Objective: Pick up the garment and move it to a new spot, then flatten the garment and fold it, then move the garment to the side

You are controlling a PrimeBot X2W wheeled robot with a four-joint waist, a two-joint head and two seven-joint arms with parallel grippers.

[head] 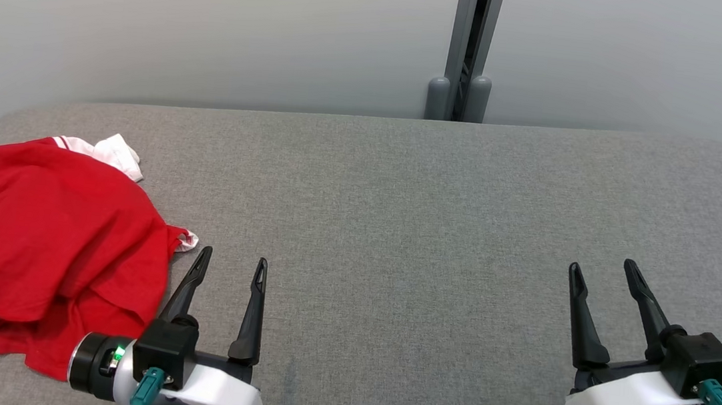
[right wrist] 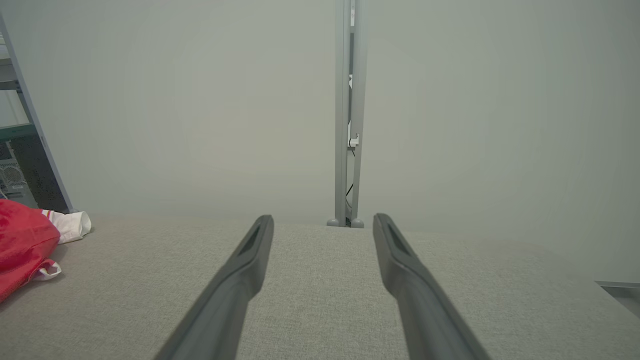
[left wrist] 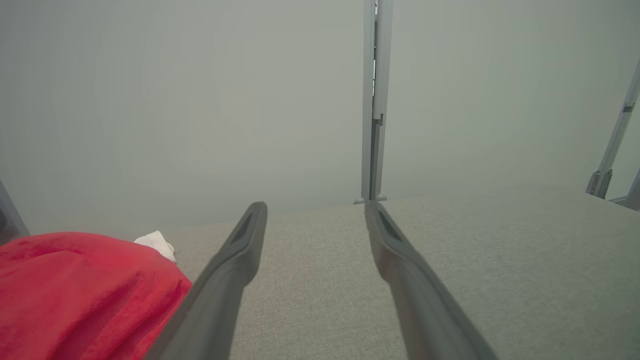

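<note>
garment: red garment (head: pixel 41 243) lies in a crumpled heap at the far left of the grey table (head: pixel 411 234), with its white collar (head: pixel 116 153) poking out at the far edge.
left gripper: the left gripper (head: pixel 233 257) has its jaws wide and empty. It sits just beside the heap's right edge; contact unclear.
right gripper: the right gripper (head: pixel 602 265) also has wide, empty jaws. It is over bare table, well apart from the garment.
done: nothing, judging by the layout; the cloth is neither flat nor folded.
left: pick and relocate, flatten, fold, set aside.
next: probably a left-arm grab, since it is nearest.
</note>
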